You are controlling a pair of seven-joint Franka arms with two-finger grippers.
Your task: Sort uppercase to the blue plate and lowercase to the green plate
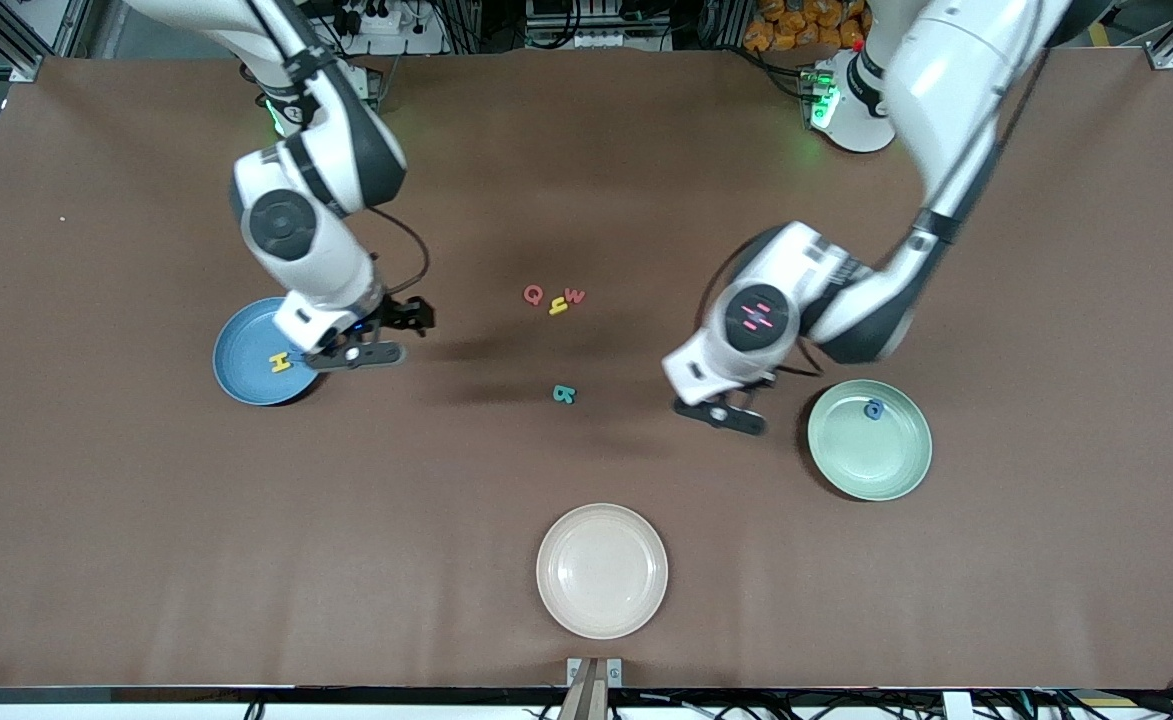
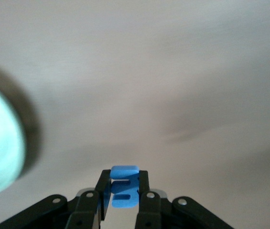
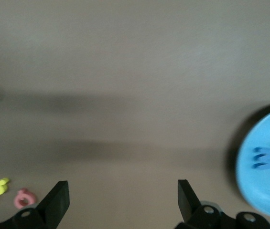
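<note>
The left gripper, lower centre of frame, clenches a blue three-pronged letter bound for the green plate; right gripper fingers are released.

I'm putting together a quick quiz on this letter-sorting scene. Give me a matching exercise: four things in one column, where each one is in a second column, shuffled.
Things:
1. yellow H
2. blue three-pronged letter
3. teal letter
4. blue rounded letter

Places:
A. on the bare table, between the two arms
B. in the green plate
C. pinched in the left gripper
D. in the blue plate

Pairs: 1-D, 2-C, 3-A, 4-B
</note>
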